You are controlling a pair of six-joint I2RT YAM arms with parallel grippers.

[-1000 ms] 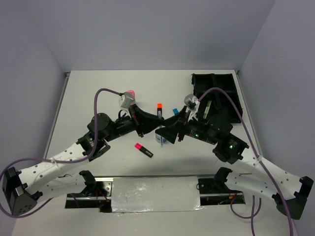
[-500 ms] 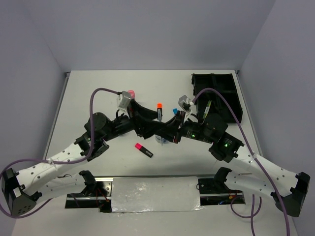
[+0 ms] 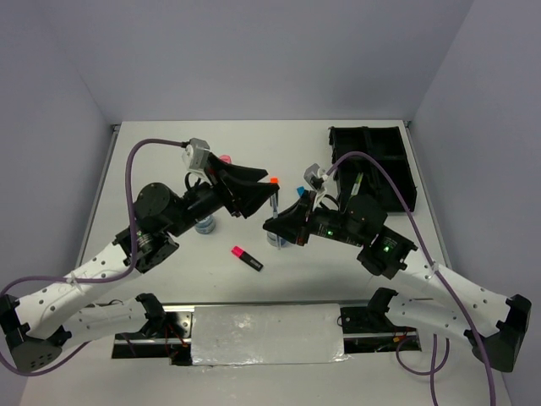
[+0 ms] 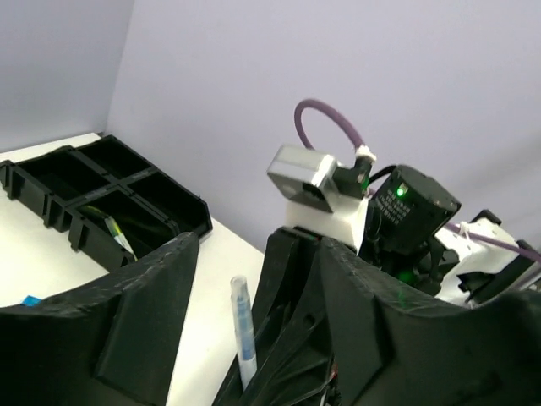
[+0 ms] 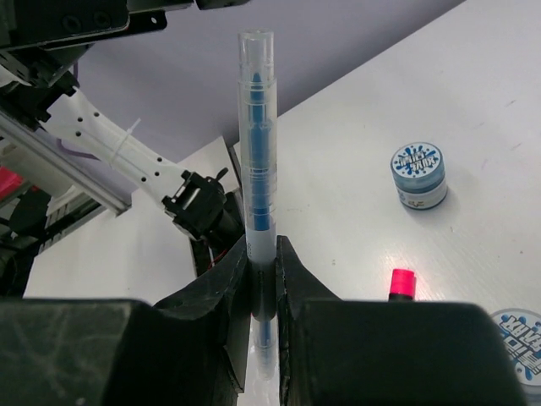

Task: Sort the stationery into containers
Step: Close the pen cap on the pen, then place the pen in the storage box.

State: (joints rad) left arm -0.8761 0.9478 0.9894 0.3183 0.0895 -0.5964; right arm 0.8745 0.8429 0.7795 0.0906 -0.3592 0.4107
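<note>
A clear pen with a blue core (image 5: 256,152) stands upright between the fingers of my right gripper (image 5: 264,254), which is shut on its lower part. From above, the right gripper (image 3: 277,227) holds the pen (image 3: 275,207) over the table's middle. My left gripper (image 3: 258,190) hangs just left of it, open and holding nothing. In the left wrist view the pen (image 4: 243,334) shows between that gripper's (image 4: 258,279) spread fingers, touching neither. The black organiser tray (image 3: 372,165) lies at the back right, also seen in the left wrist view (image 4: 93,190).
A pink-capped highlighter (image 3: 247,258) lies near the front, an orange-capped one (image 3: 273,180) and a blue-capped one (image 3: 302,189) behind the grippers. One patterned tub (image 3: 203,224) sits by the left arm, another (image 5: 517,334) under the right gripper. A pink bottle (image 3: 225,159) stands at the back left.
The left gripper has opened, let go of the pen and drawn back up and to the left. The right gripper has shut on the pen and holds it alone.
</note>
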